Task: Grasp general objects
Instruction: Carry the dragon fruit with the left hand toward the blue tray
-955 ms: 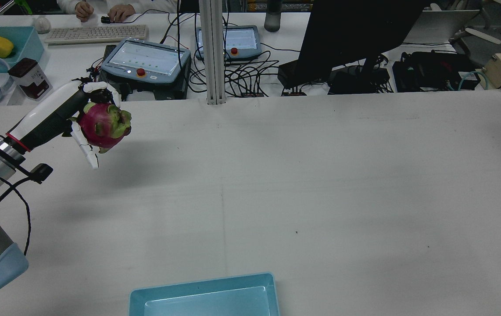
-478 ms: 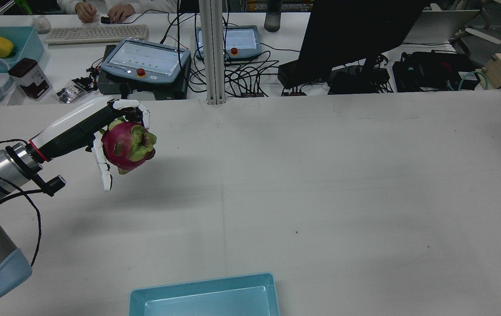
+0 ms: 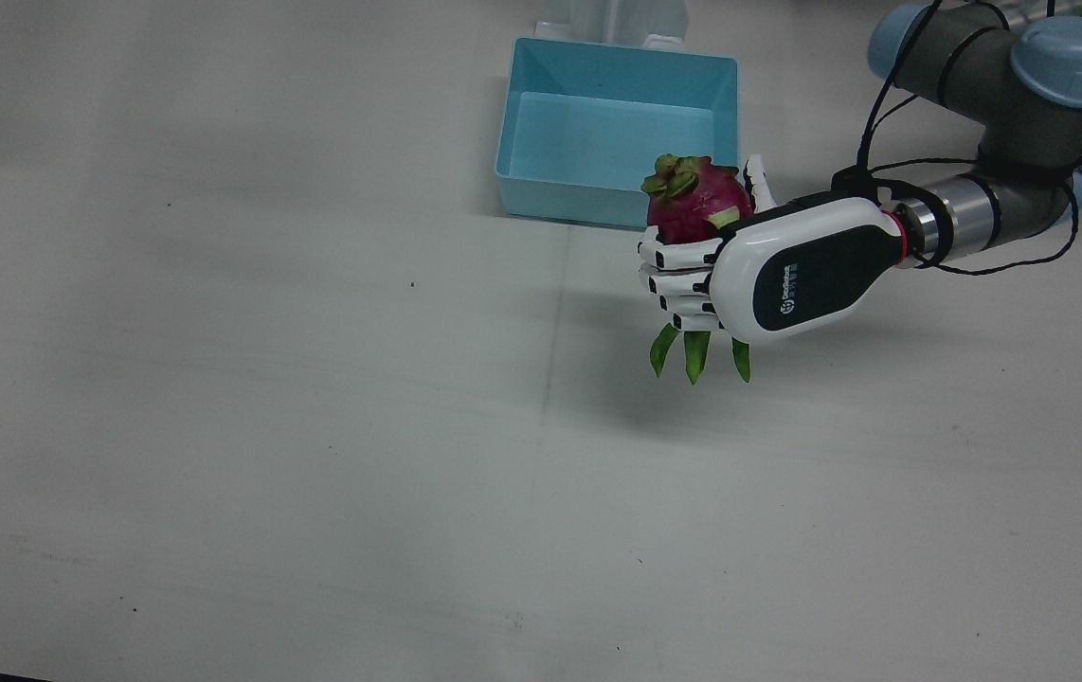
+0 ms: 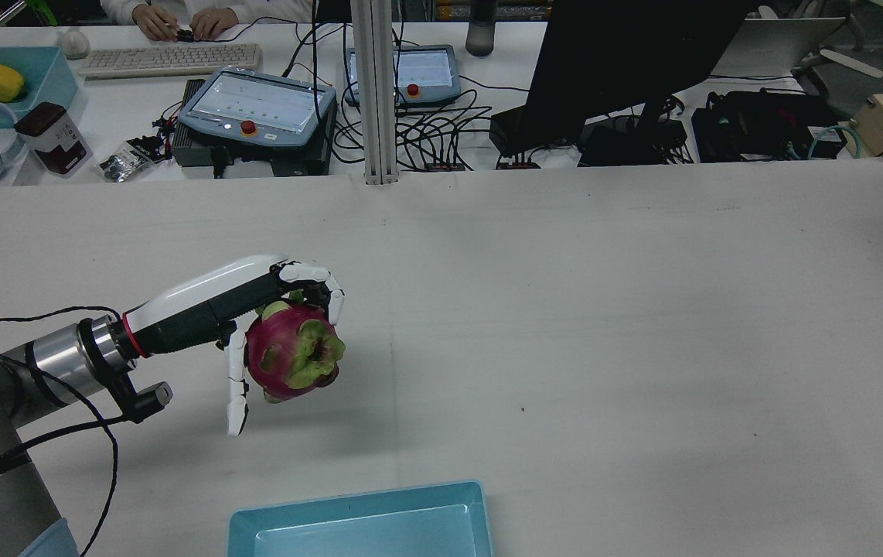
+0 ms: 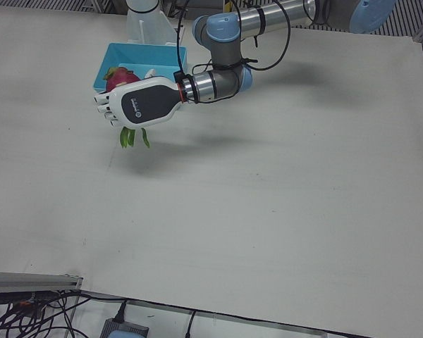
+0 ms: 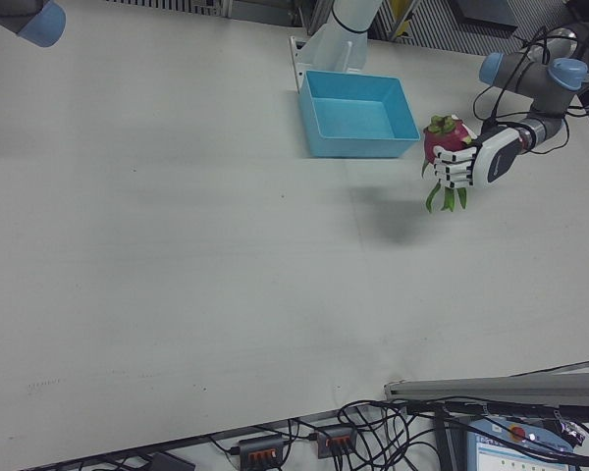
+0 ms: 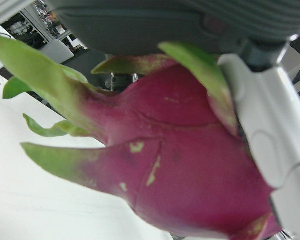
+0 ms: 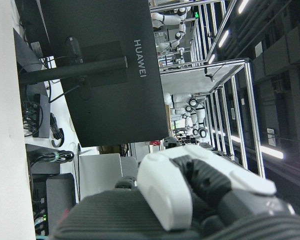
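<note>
A magenta dragon fruit (image 3: 697,204) with green scales is held above the table in my left hand (image 3: 787,275), whose fingers wrap its side. The rear view shows the fruit (image 4: 292,352) hanging under the left hand (image 4: 209,305), left of the table's middle. It sits just beside the light blue bin (image 3: 617,52), outside the rim. The fruit (image 7: 190,165) fills the left hand view. Of my right hand (image 8: 190,185) only a white part shows in its own view; its state is unclear.
The blue bin (image 4: 356,503) stands at the robot's edge of the table. Beyond the far edge are teach pendants (image 4: 256,108), cables, a black monitor (image 4: 627,54) and a person's hands at a keyboard (image 4: 171,58).
My left hand has carried the dragon fruit from the far left of the table toward the robot's side and the middle, closer to the blue bin. Its hold is unchanged.
</note>
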